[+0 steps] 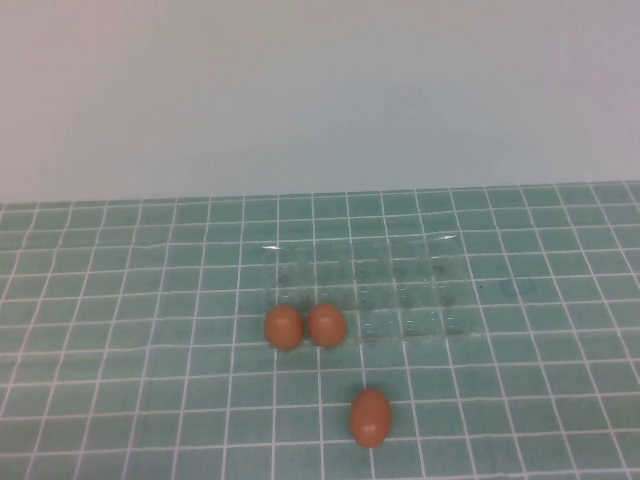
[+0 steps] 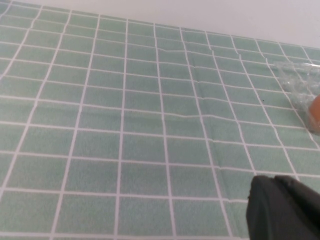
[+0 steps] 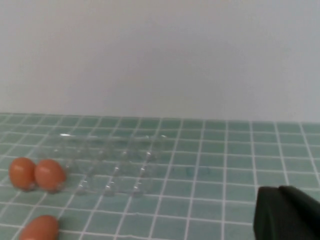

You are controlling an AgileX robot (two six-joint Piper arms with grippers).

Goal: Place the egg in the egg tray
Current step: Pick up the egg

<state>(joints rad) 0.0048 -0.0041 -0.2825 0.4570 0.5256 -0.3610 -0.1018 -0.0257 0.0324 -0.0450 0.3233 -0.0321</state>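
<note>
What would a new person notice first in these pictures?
Three orange-brown eggs stand out on the green tiled table: two side by side at the near left edge of the clear egg tray, and the egg alone, nearer the robot. The left gripper and right gripper show only in their wrist views.

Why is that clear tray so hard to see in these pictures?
High view: soft even light, so the tray shows only faint glints beside the eggs. Right wrist view: cup outlines clearer; right gripper a dark blur. Left wrist view: left gripper blurred too.
</note>
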